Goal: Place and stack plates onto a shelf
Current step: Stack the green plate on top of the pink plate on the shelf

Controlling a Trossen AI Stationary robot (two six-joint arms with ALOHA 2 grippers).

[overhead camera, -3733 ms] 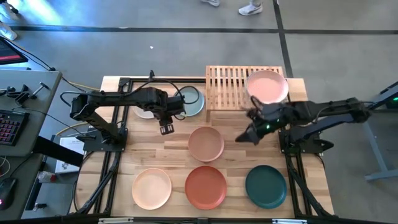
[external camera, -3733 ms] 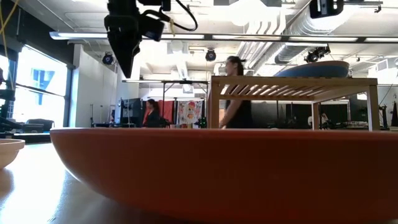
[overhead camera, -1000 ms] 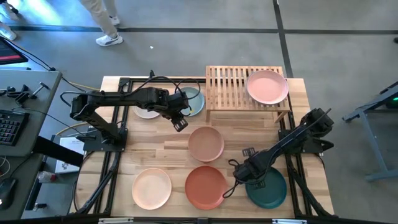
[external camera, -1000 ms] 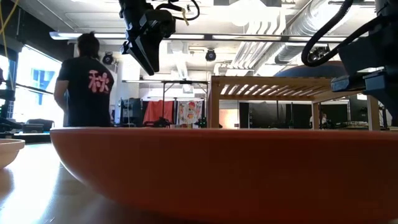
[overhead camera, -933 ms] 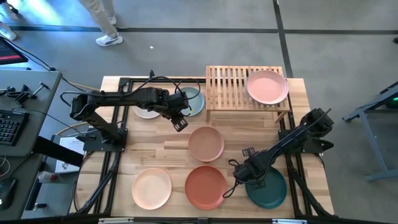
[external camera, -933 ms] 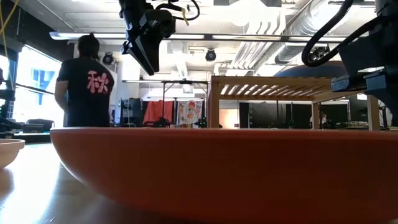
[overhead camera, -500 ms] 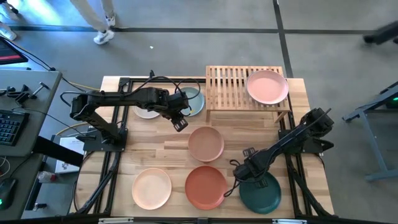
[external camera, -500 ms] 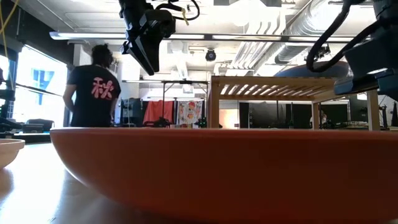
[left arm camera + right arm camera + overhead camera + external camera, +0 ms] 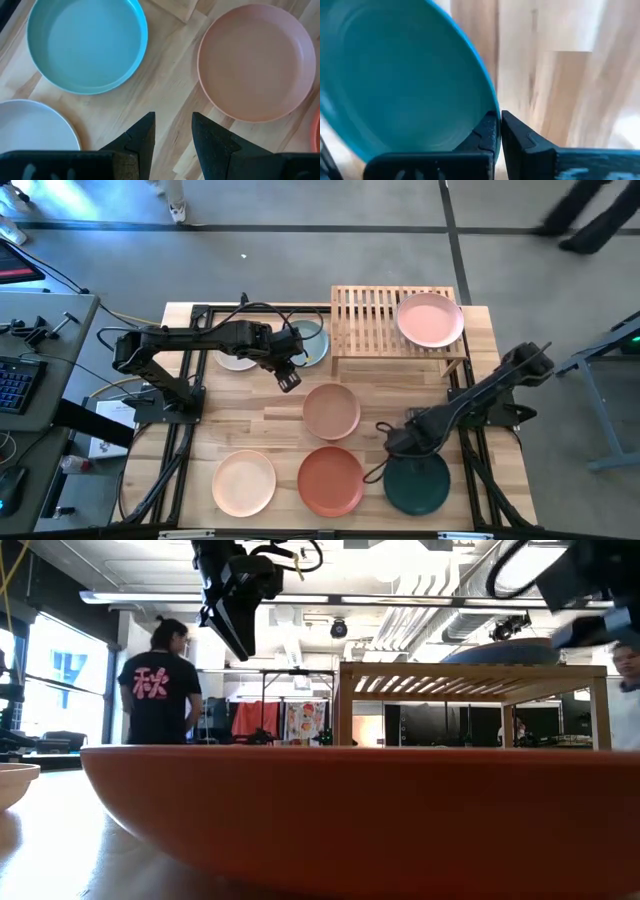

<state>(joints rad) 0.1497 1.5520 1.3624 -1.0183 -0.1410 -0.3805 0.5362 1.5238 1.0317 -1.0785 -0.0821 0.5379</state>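
Observation:
The dark green plate [image 9: 418, 485] is at the near right of the table, and my right gripper [image 9: 400, 446] is shut on its far rim. A pink plate [image 9: 430, 320] lies on the right half of the slatted shelf [image 9: 365, 320]. My left gripper [image 9: 288, 380] hovers open over bare wood between the blue plate [image 9: 87, 45] and the tan-pink plate [image 9: 331, 410]. An off-white plate [image 9: 233, 360] lies to the left of the blue one. The peach plate [image 9: 244, 483] and the orange-red plate [image 9: 331, 480] lie along the near edge. My right gripper pinches the dark green plate's rim [image 9: 491, 107] at its far side, one finger inside the plate and one outside. The fingers point almost straight down. The plate extends from the fingers toward the near edge; whether it is clear of the table, I cannot tell.
The left half of the shelf top is bare slats. In the low view the orange-red plate [image 9: 350, 810] fills the foreground, and a person [image 9: 160, 685] stands in the room beyond. Black frame rails [image 9: 175, 450] run along both sides of the table.
My right gripper has come down and gone toward the near edge. The dark green plate has shifted a little toward the table's near left, its far rim now at the fingers. My left arm has moved a little to the right and its gripper has turned.

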